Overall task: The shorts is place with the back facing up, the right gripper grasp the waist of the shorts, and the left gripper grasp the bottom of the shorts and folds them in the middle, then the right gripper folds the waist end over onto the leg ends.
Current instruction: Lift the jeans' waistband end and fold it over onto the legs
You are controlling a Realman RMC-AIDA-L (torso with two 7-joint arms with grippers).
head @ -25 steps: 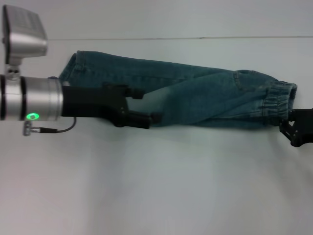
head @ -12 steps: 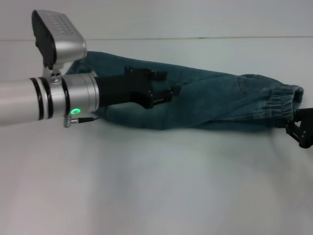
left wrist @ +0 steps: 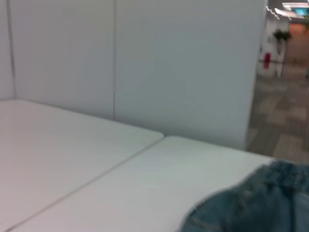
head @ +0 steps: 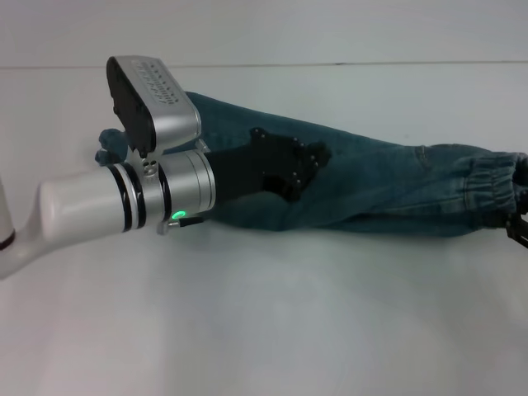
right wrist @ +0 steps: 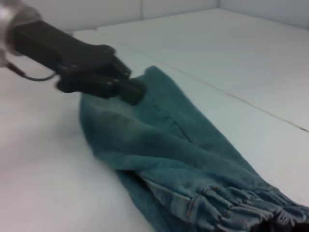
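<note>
Since the earlier frames, the left end effector (head: pixel 309 169) has been carried from the near edge of the shorts (head: pixel 388 186) across to the middle, and the cloth has been dragged a little toward the robot's right. The shorts are laid long and narrow on the white counter (head: pixel 264 330), already doubled leg over leg, with the stretchy waist (head: pixel 495 186) at the robot's right and the leg ends (head: pixel 111 148) at its left. The left end effector is seen over the middle of the denim; whether it is spread or pinching cloth cannot be told. The right end effector (head: pixel 520 227) is cut off at the picture's edge beside the waist, and it is nearly closed, most likely pinching the cloth there. For the step in hand to go well, the top layer should be lined up with the one below and smoothed flat before the waist is brought over. The leg ends are partly hidden behind the left arm.
</note>
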